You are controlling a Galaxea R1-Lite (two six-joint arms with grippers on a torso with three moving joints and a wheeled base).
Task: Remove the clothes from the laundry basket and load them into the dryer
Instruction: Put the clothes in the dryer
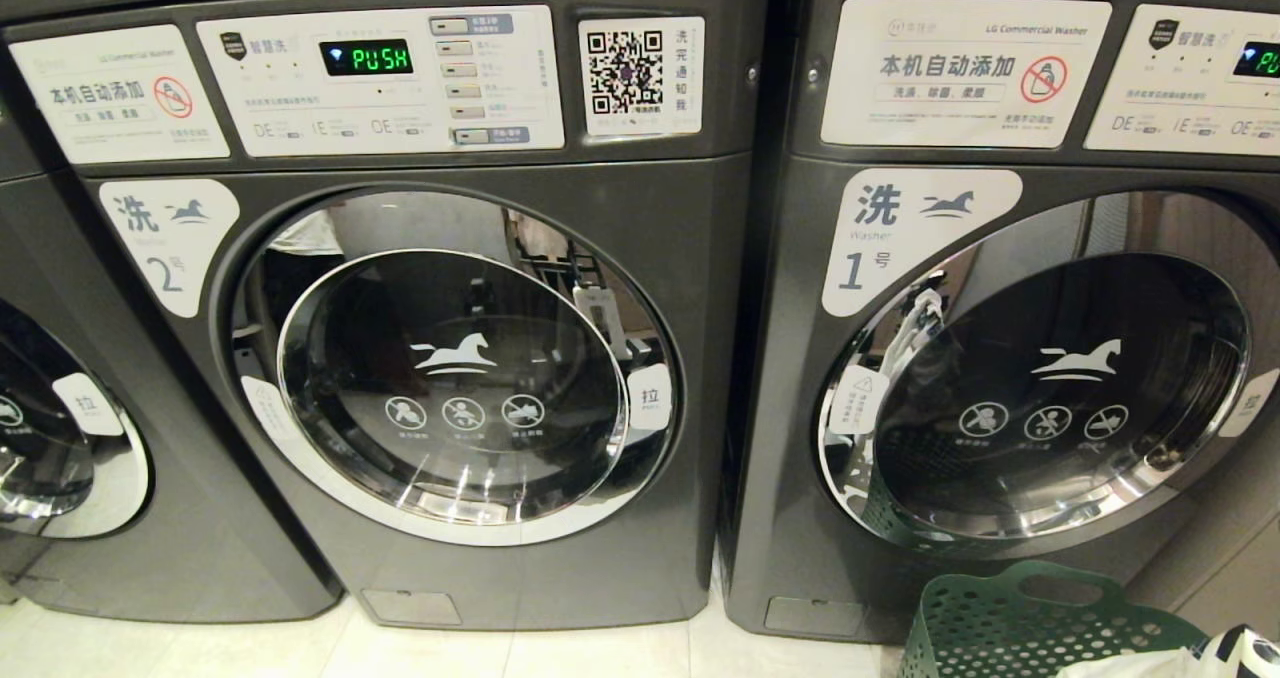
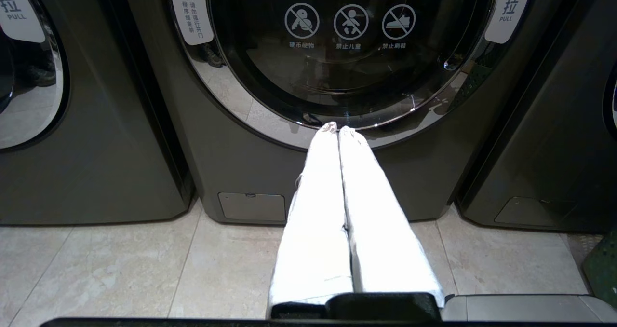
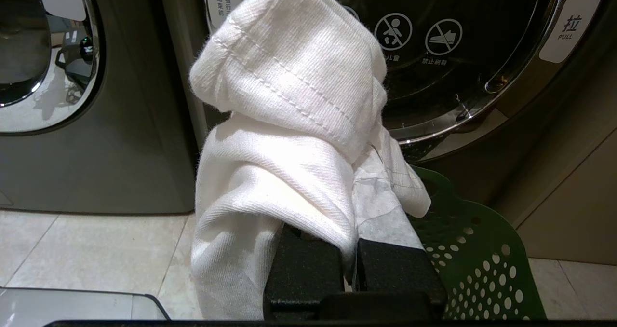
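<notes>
My right gripper is shut on a white knit garment, which drapes over both fingers and hides their tips. It hangs beside the green perforated laundry basket, in front of the machine marked 1. In the head view the basket stands at the bottom right, with white cloth at the corner. My left gripper is shut and empty. Its white-wrapped fingers point level at the lower door rim of the machine marked 2. Both round doors are shut. The panels read washer; no dryer label shows.
A third dark grey machine stands at the far left, its door also shut. Pale floor tiles run along the front of the machines. A beige wall panel rises right of the basket.
</notes>
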